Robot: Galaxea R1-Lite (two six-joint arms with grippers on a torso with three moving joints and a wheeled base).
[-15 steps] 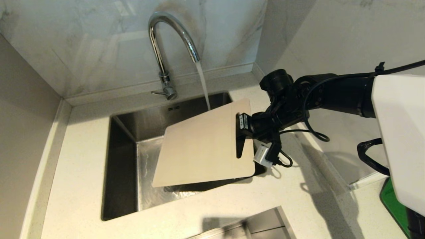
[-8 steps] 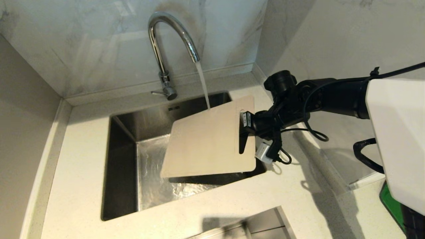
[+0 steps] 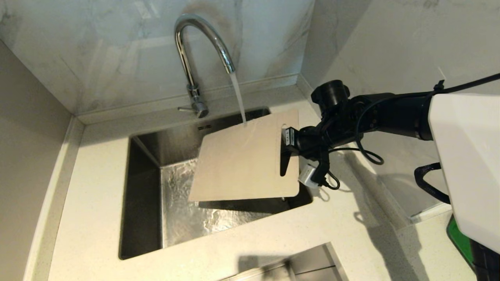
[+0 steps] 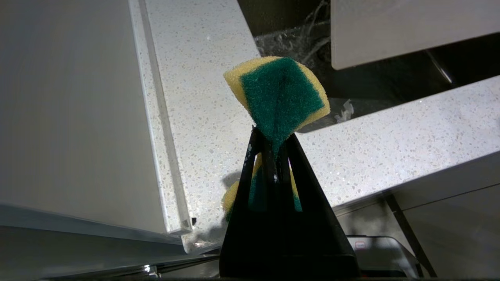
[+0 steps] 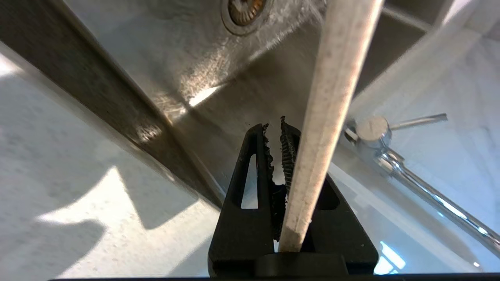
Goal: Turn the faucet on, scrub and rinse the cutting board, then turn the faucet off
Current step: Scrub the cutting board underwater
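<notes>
Your board (image 3: 242, 164) hangs tilted over the sink (image 3: 144, 195), water from the faucet (image 3: 203, 43) hitting its top edge. R gripper (image 3: 288, 145) is clamped near-shut on the slot-handle end, w/ one finger (image 5: 290, 156) showing past the board's edge. Board looks thin, stiff, light, prob slick when wet, so keep hold by that end. L gripper (image 4: 273, 150) is squeezed tight on a sponge (image 4: 279, 95), high over the bench (image 4: 203, 78) edge. Room: open basin below the board, faucet & back wall close behind
</notes>
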